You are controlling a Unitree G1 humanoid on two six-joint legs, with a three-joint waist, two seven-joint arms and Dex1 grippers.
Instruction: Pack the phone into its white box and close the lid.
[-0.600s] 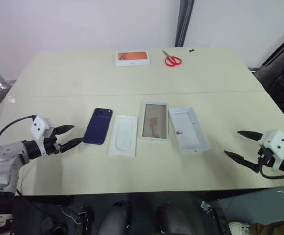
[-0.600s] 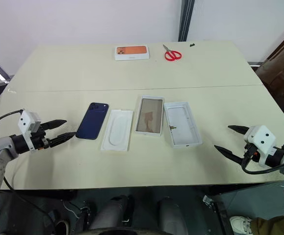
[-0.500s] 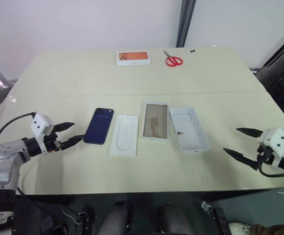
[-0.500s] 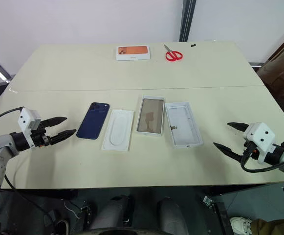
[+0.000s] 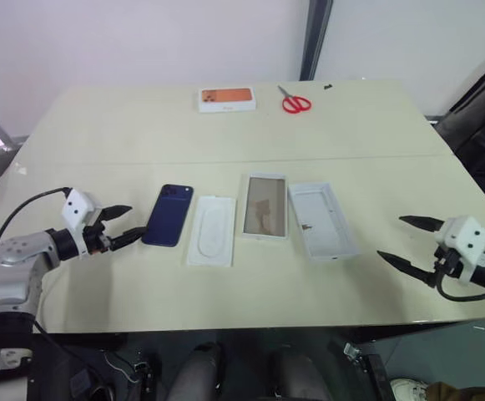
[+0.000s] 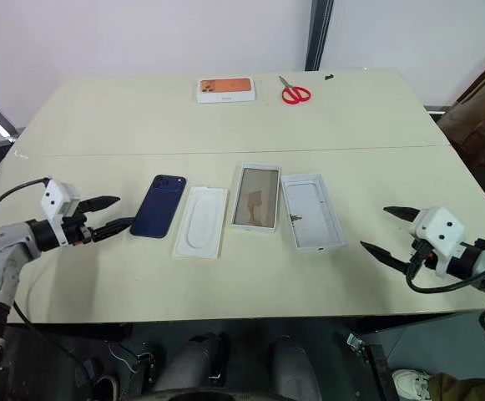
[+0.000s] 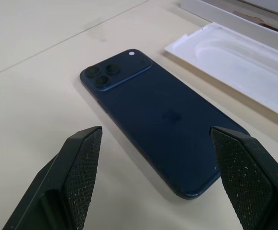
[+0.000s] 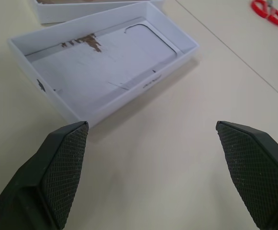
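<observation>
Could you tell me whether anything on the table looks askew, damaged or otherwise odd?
Some damage inside the box stands out. The dark navy-blue phone, the flat white insert, the shallow white box base and the deeper white lid lie side by side, roughly parallel and apart. The lid's inside bears small dark marks and a torn brown patch, visible damage.

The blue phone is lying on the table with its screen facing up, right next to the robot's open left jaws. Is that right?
Not quite. The phone does lie flat on the table just ahead of the left gripper, whose jaws are open, but it is face down: the left wrist view shows its dark blue back with the camera lenses at one corner, not the screen.
</observation>
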